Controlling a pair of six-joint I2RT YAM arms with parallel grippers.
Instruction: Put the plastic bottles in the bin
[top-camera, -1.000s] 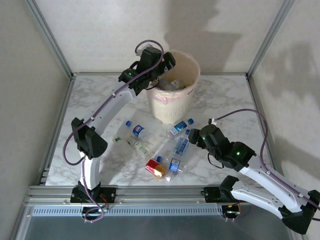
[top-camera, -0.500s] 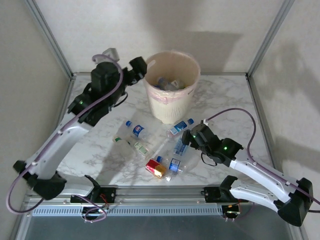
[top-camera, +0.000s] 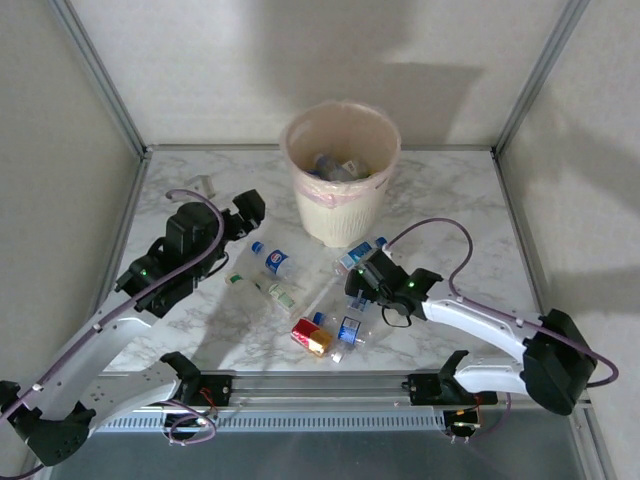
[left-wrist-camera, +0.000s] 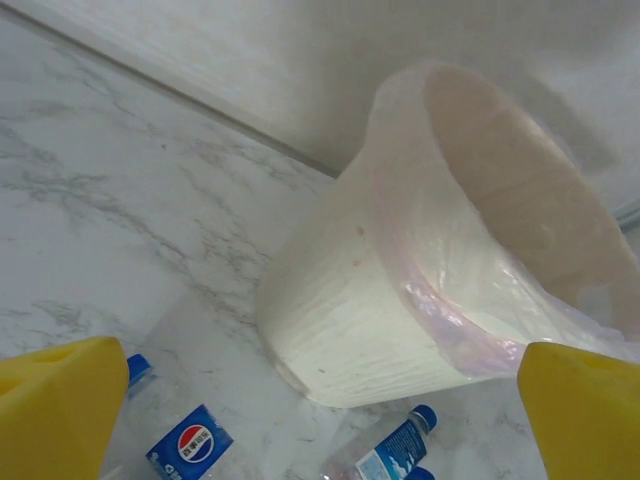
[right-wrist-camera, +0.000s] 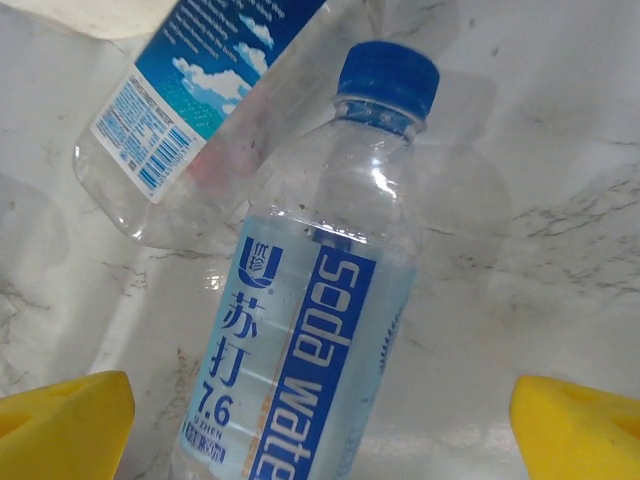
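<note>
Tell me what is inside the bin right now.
The bin holds a pile of bottles, some clear with blue labels. How many there are, and anything under them, is hidden by the pile and the bin's near wall.

A tabletop (top-camera: 470, 190) of white marble pattern with grey veining is seen across the middle of the top view. It is enclosed on three sides by plain off-white wall panels (top-camera: 200, 70), which are joined at the upper left and upper right by slanting aluminium posts (top-camera: 100, 75). An aluminium rail (top-camera: 320, 385) is set along the table's near edge, at the bottom of the frame. Soft, blurred shadows are cast on the back and right panels. In the left wrist view, a pale ledge (left-wrist-camera: 150, 85) is seen at upper left, where marble meets wall.
</note>
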